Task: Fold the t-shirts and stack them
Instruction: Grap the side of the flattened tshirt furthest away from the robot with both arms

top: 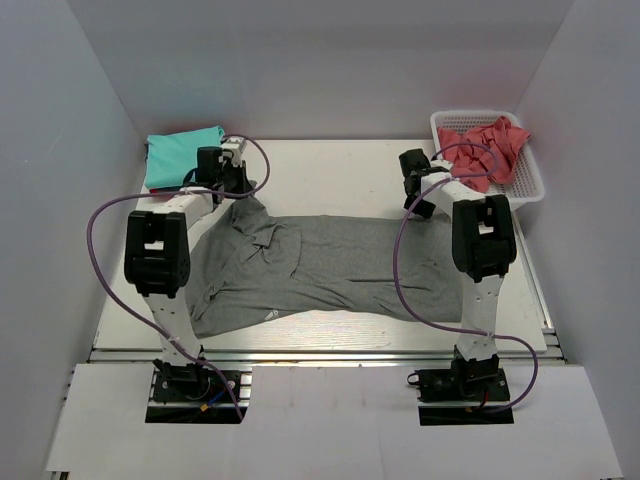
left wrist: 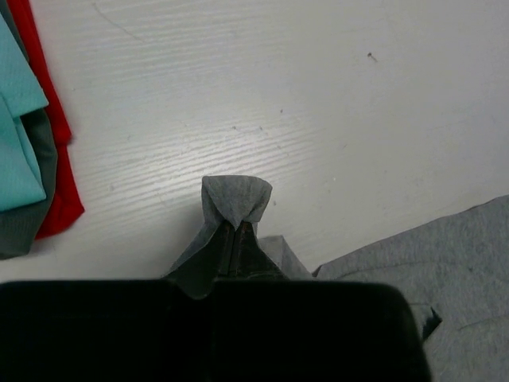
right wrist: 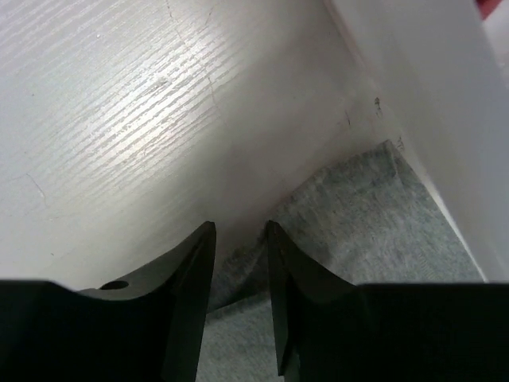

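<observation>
A grey t-shirt (top: pixel 320 265) lies spread across the table, with a small white mark near its front edge. My left gripper (top: pixel 233 180) is shut on the shirt's far left corner; in the left wrist view a fold of grey cloth (left wrist: pixel 235 200) sticks out past the closed fingers. My right gripper (top: pixel 418 195) is open over the shirt's far right edge, with grey cloth (right wrist: pixel 358 215) between and beside its fingers (right wrist: pixel 195 270). A teal t-shirt (top: pixel 182 152) lies folded at the far left over a red one (left wrist: pixel 56 151). Coral-pink shirts (top: pixel 490 148) fill the basket.
A white mesh basket (top: pixel 530 180) stands at the far right corner, its wall close to my right gripper (right wrist: pixel 413 87). White walls enclose the table on three sides. Purple cables loop off both arms.
</observation>
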Available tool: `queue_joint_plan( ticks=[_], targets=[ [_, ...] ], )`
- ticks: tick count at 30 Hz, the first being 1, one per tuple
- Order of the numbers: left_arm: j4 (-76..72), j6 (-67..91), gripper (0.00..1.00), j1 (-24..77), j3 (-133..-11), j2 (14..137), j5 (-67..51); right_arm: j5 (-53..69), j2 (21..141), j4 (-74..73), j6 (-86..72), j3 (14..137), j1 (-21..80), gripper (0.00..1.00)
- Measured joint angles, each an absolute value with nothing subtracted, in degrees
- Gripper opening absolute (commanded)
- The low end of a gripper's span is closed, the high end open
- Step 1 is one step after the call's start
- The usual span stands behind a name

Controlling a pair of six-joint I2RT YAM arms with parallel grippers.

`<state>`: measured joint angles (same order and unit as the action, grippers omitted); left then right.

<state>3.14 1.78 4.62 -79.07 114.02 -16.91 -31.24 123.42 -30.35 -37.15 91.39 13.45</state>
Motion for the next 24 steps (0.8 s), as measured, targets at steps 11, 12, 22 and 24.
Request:
queue_joint_plan(
  ticks=[11,12,22,24],
  targets=[
    [-1.5,-0.2,0.0,4.4,-69.0,102.5,-16.9,-32.0,121.5,-31.4,-37.0,89.2,13.7,0.0],
    [-2.1,-0.2,0.0,4.4,-68.1,101.3,-16.8,-32.3,120.5,-31.4,-37.0,88.2,13.9,0.0],
    [-5.6,0.0,0.0,4.4,-61.2,95.0,-15.8,-36.5,114.6,-31.5,-37.0,84.6,15.3,0.0],
    [-5.7,0.0,0.0,4.4,-61.0,95.0,-15.7,-37.4,114.9,-32.7,-37.2,85.0,15.4,0.0]
  ],
)
